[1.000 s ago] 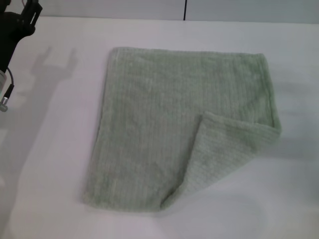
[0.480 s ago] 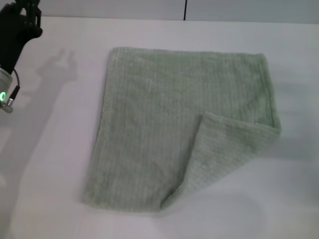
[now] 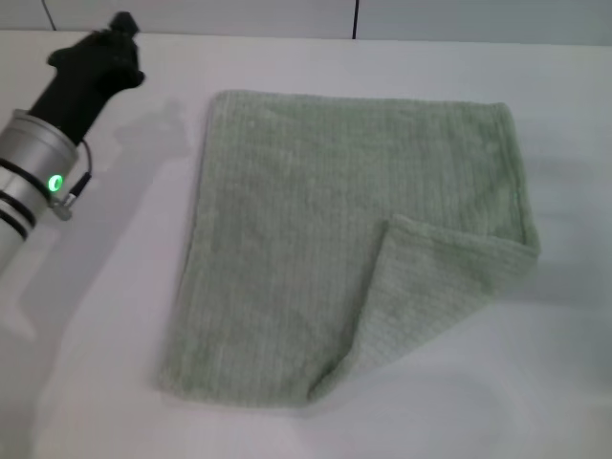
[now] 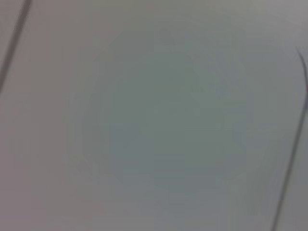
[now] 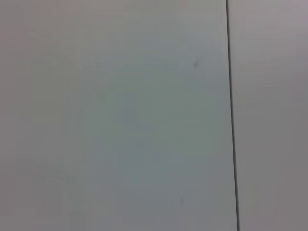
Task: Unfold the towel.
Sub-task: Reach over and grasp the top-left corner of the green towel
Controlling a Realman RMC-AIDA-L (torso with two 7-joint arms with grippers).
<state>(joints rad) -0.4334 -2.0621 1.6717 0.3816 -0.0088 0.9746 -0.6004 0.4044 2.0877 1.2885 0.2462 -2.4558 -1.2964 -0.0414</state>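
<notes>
Head view: the towel [image 3: 354,244] is lying flat across the middle of the white worktop [image 3: 574,115], its far edge running near the worktop's far edge, while its near right corner is sitting folded back over the cloth as a triangular flap. The left gripper [image 3: 113,43] is hovering over the worktop's far left corner, well apart from the towel's far left corner, its black body blocking any reading of whether the fingers are wide or narrow; a green light is glowing on the silver wrist below it. Left wrist view is showing only a pale blank surface crossed by thin dark lines. Right wrist view is showing a pale surface with one dark seam, and the right gripper is appearing in none of the views.
</notes>
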